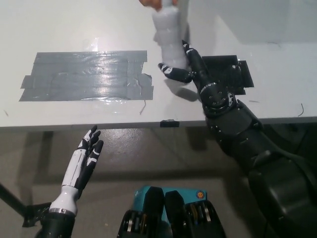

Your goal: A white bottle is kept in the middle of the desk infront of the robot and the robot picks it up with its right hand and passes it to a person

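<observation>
Already the white bottle [168, 34] is off the table [74, 29], up beyond the grey tape patch [86, 75], with the right hand [184, 62] curled round its lower part. A person's hand [151, 4] grips its top. Pickup looks done; only the release remains. Near the table's front edge, the left hand [85, 159] rests empty, fingers spread.
</observation>
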Motion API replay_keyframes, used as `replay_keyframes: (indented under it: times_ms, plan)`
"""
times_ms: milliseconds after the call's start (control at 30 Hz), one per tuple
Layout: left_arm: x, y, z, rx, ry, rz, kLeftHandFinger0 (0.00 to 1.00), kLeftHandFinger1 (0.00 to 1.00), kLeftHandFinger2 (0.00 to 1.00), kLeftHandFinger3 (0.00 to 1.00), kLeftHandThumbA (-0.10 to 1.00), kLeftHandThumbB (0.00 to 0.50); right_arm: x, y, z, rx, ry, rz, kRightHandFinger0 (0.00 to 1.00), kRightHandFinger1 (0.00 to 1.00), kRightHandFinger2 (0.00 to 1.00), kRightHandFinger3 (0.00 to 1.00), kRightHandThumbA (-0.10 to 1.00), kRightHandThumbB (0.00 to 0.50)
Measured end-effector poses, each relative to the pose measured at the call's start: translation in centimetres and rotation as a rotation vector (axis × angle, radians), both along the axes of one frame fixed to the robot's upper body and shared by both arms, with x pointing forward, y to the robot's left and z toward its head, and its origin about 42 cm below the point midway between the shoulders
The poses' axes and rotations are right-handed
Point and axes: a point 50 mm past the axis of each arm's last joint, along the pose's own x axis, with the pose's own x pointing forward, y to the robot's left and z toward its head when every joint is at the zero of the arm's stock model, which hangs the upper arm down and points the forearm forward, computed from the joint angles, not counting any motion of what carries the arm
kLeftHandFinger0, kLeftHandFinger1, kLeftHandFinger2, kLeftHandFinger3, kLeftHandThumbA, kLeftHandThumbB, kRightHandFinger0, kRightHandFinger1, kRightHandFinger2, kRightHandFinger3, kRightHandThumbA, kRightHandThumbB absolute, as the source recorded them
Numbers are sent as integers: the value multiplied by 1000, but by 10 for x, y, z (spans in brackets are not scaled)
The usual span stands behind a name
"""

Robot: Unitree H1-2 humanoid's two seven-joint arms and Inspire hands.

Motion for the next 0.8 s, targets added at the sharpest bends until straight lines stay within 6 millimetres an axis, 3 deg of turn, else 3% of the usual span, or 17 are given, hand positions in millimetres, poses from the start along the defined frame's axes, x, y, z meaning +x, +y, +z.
replay_keyframes:
  times_ms: [367,467,533,667,700,733,800]
  plan:
    - [1,0,0,2,11,-5,1000,1000,1000,1000,936,24,3,-11,22,80,-114,67,1000,1000,1000,1000,781,500]
    - [1,0,-1,0,17,-10,1000,1000,1000,1000,937,22,-3,-18,25,114,-184,85,1000,1000,1000,1000,791,468]
    - [0,0,-2,0,20,-10,1000,1000,1000,1000,930,27,-9,-22,21,126,-201,88,1000,1000,1000,1000,781,440]
    - [0,1,-4,0,27,-9,1000,1000,1000,1000,952,42,-28,-31,3,157,-227,86,1000,1000,1000,1000,857,458]
    - [0,1,-4,0,30,-8,1000,1000,1000,1000,956,41,-35,-34,-4,166,-228,82,1000,1000,1000,1000,920,492]
    - [0,1,-5,0,34,-8,1000,1000,1000,1000,957,36,-42,-37,-12,174,-227,78,1000,1000,1000,1000,915,458]
    - [0,1,-7,1,41,-7,1000,1000,1000,1000,958,41,-54,-42,-22,187,-232,71,1000,1000,1000,1000,870,446]
